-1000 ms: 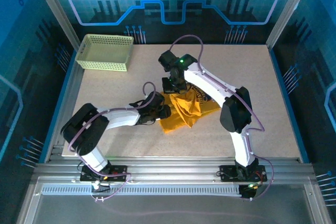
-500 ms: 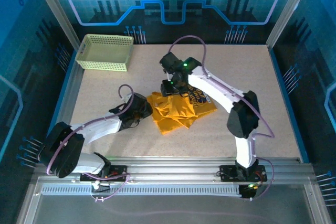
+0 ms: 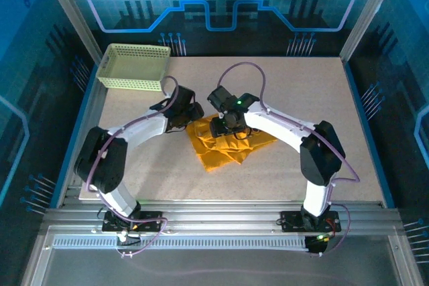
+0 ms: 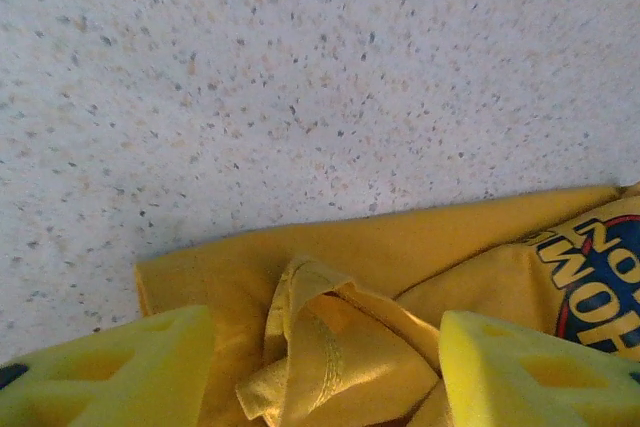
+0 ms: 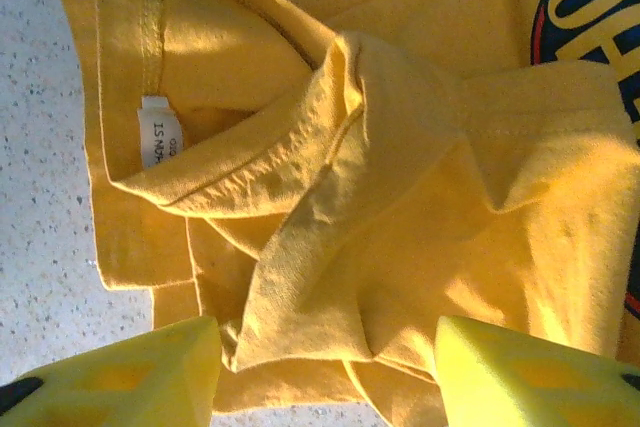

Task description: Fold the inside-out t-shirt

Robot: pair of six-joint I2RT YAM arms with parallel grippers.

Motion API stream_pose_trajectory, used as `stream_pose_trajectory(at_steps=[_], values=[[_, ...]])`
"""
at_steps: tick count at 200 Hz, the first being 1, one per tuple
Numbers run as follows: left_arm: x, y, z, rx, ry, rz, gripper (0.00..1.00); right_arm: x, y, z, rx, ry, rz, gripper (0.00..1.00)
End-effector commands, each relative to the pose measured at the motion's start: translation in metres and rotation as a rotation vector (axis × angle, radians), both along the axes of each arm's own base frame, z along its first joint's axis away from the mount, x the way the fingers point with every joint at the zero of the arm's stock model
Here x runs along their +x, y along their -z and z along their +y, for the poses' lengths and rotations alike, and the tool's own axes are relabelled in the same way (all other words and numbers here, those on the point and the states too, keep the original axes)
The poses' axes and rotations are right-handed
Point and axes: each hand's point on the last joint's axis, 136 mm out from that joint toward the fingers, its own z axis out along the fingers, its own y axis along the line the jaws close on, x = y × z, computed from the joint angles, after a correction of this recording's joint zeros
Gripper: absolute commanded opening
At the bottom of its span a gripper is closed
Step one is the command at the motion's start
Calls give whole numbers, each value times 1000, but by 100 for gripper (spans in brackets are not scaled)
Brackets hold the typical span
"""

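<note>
The inside-out t-shirt (image 3: pixel 224 149) lies crumpled in a mustard-yellow heap on the table, near the centre. My left gripper (image 3: pixel 190 117) hovers at its far-left corner. In the left wrist view that gripper (image 4: pixel 320 377) is open, its yellow fingers (image 4: pixel 110 372) straddling a bunched, stitched hem of the t-shirt (image 4: pixel 330 337), with dark lettering (image 4: pixel 600 277) at the right edge. My right gripper (image 3: pixel 226 130) sits over the shirt's far middle. Seen from its wrist it (image 5: pixel 320 377) is open above loose folds (image 5: pixel 400 197), beside a white neck label (image 5: pixel 160 132).
A pale yellow-green mesh basket (image 3: pixel 134 66) stands at the table's far-left corner. The speckled tabletop (image 3: pixel 322 98) stretches bare to the right of the shirt and in front of it. Metal frame posts and blue panels enclose the table.
My right gripper opened and let go of the shirt, which settled flatter. My left arm swung from the shirt's left side round to its far-left corner.
</note>
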Motion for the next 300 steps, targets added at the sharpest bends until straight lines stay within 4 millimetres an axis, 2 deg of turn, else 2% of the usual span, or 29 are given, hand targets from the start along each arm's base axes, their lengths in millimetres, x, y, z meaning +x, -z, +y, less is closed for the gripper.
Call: stream_pose_trajectory(at_steps=[1,27,55,82,96,116,140,150,172,193,220,247,263,271,280,288,300], values=[[-4,9,-8,-5,47,71,59,8,12,2,-31,75,-31,57],[3,19,-10,13,49,96,56,7,23,-1,-53,116,-21,53],[12,28,-15,13,56,101,49,5,32,8,-34,101,-7,48],[20,34,-18,14,65,101,34,4,31,8,-72,91,-32,33],[23,36,-17,9,66,107,23,1,30,7,-84,85,-46,22],[26,32,-14,4,60,99,11,-5,19,8,-75,69,-83,8],[29,18,-13,-15,59,72,0,-13,-6,7,-79,37,-171,2],[28,9,-11,-19,54,48,0,-19,-17,8,-85,12,-212,0],[26,-18,-1,-9,32,-29,0,-39,-38,12,-99,-62,-295,0],[21,-27,15,1,-8,-52,0,-60,-43,17,-90,-127,-314,0],[16,-15,28,14,-32,-32,0,-86,-20,28,-53,-197,-237,0],[13,9,37,9,-55,15,0,-107,12,54,-29,-302,-143,0],[16,19,45,6,-69,32,4,-116,25,71,-22,-352,-108,0],[17,24,48,0,-71,47,6,-119,29,79,-12,-375,-94,6],[19,27,51,-3,-72,54,10,-123,28,87,-2,-404,-93,20],[21,27,54,-5,-69,59,16,-125,23,92,13,-426,-103,31],[20,25,59,11,-65,70,28,-125,9,94,43,-443,-134,42]])
